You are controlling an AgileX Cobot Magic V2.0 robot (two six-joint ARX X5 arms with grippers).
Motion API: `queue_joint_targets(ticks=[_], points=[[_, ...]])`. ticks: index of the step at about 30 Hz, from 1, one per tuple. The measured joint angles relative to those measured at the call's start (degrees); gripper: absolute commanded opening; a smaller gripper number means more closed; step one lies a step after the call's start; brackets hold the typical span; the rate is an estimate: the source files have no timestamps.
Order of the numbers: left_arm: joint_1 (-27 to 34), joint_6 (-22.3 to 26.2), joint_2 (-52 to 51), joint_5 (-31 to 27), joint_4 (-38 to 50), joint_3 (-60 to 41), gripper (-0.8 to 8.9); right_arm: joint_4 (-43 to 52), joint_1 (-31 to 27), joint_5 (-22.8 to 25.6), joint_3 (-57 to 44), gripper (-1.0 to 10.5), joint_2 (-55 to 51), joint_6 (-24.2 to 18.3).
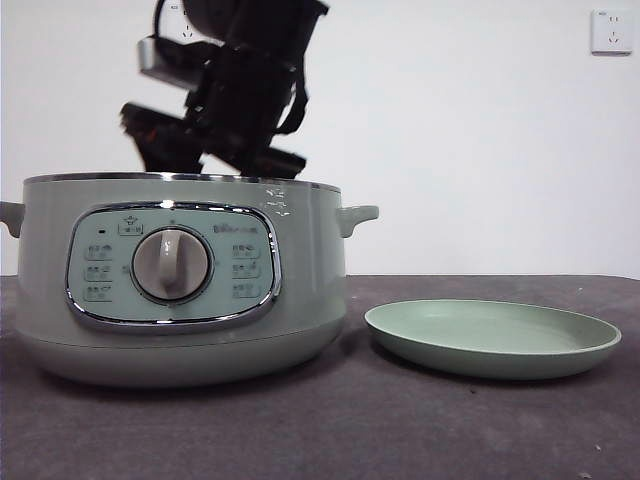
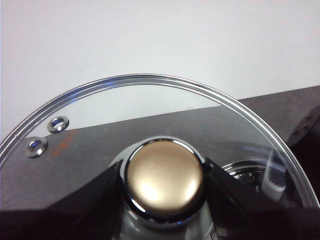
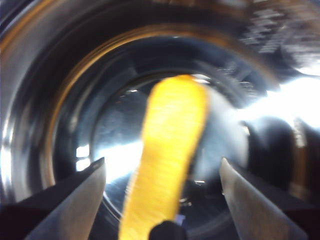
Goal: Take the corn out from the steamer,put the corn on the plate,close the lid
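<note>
Left pincer [image 2: 165, 200] is clamped on the knob of the lid [image 2: 150, 115], holding it off the steamer [image 1: 180, 280], out of the front view. Inside the steamer, the right pincer [image 3: 162, 200] hangs with jaws apart on either side of the corn [image 3: 167, 155]; the cob lies directly ahead between them, untouched, its long axis running away from the pincer along the reach rather than across the gap, so the right arm is clearly the nearer. Judgement: the bowl is glossy and close-walled, the view blurred; the plate [image 1: 492, 338] sits bare on the dark counter [image 1: 400, 430], just right of the steamer.
</note>
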Motion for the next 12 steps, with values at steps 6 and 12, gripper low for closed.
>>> queue_joint_targets(ticks=[6, 12], points=[[0.0, 0.1, 0.2, 0.0, 0.0, -0.1, -0.08, 0.4, 0.4, 1.4, 0.0, 3.6, 3.1, -0.4], [0.0, 0.1, 0.1, -0.1, -0.1, -0.1, -0.08, 1.2, 0.2, 1.7, 0.0, -0.2, 3.9, -0.4]])
